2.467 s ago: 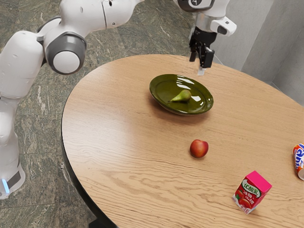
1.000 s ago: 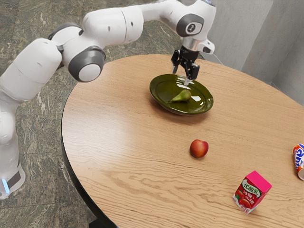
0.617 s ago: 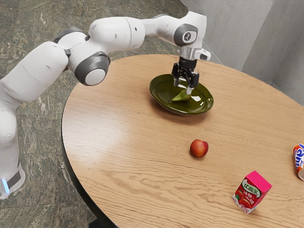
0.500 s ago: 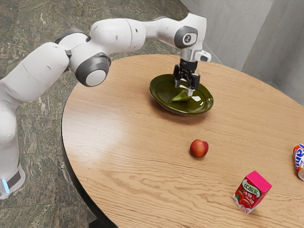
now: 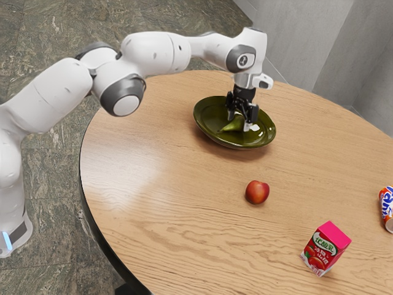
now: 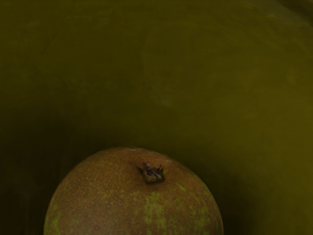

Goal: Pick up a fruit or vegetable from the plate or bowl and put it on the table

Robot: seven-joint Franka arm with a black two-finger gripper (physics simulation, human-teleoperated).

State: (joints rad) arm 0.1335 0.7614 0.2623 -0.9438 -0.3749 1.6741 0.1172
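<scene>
1. A dining area by its looks; home or not, I cannot tell.
2. Round wooden table (image 5: 153, 184) with green plate (image 5: 204, 124), drink carton (image 5: 325, 247) and soda can (image 5: 387, 206).
3. Veined stone-look floor (image 5: 37, 37), upper left; grey walls (image 5: 371, 80), upper right.

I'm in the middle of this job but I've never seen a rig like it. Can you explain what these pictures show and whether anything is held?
The machine is one white jointed arm ending in a black two-fingered claw.

The exterior view comes from a camera beside the arm, which reaches in from that view's left. The wrist view comes from a camera on the arm's hand, looking closely at the rounded end of a pear.

On the wooden table sits a dark green plate with the pear in it. Outside the plate are a red fruit, a red and pink carton and, at the exterior view's right edge, a printed can.

The claw is down at the pear, fingers apart, so nothing appears to be held.
</scene>
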